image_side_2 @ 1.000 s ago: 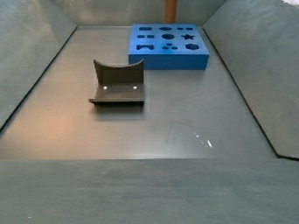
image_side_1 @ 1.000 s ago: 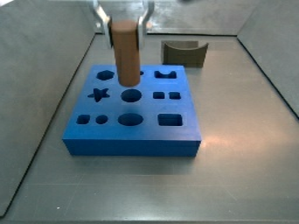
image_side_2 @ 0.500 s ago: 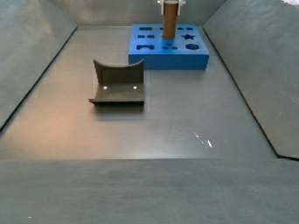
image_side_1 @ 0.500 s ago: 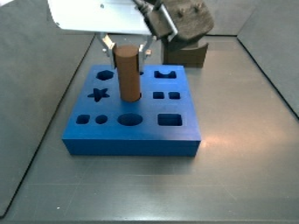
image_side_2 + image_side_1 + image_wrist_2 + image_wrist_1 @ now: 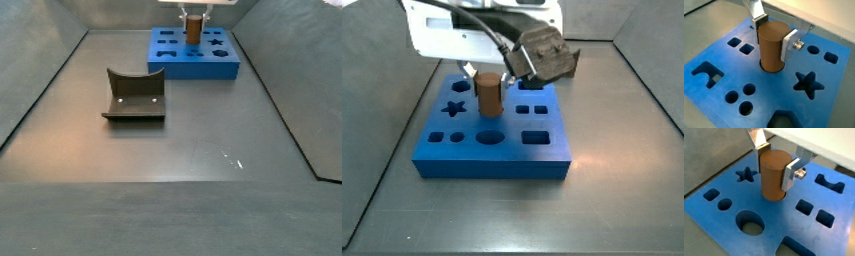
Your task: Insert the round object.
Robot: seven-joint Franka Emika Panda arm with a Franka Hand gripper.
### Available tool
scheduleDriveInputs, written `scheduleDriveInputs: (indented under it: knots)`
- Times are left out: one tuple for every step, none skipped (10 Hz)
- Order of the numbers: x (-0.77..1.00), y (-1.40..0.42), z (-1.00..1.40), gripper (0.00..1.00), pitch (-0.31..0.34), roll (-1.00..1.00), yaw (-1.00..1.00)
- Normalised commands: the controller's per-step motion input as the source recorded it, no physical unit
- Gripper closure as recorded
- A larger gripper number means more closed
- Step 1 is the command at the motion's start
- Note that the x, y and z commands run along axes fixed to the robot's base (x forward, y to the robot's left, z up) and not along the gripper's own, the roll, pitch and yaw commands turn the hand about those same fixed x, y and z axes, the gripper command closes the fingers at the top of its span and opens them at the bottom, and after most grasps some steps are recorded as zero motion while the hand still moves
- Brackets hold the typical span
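The round object is a brown wooden peg, upright between the fingers of my gripper. The gripper is shut on its upper part, as both wrist views show. The peg's lower end sits in a round hole near the middle of the blue block. In a side view the peg stands partly sunk in the block under the gripper. It shows small at the far end in a side view.
The blue block has several other holes, among them a star and a large oval one. A dark grey-brown block with a curved cut-out lies on the grey floor, away from the blue block. Grey walls enclose the floor.
The gripper has come down with the peg. The peg's lower end has gone from above the block into the round hole.
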Motion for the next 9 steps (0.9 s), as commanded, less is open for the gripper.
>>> scheduleDriveInputs:
  knots:
    - [0.00,0.03,-0.26,1.00,-0.016,-0.05,-0.10]
    - [0.00,0.04,-0.23,1.00,0.000,-0.04,-0.09]
    - [0.00,0.10,-0.25,1.00,0.000,-0.04,-0.09]
    - [0.00,0.09,-0.26,1.00,0.000,-0.05,-0.09]
    - [0.00,0.09,-0.26,1.00,-0.004,-0.05,-0.09]
    - [-0.02,0.09,-0.27,1.00,-0.026,-0.06,-0.09]
    - [0.00,0.09,-0.17,1.00,-0.041,-0.12,0.00]
    - [0.00,0.00,0.00,1.00,0.000,-0.01,0.00]
    - [0.00,0.00,0.00,1.00,0.000,0.00,0.00]
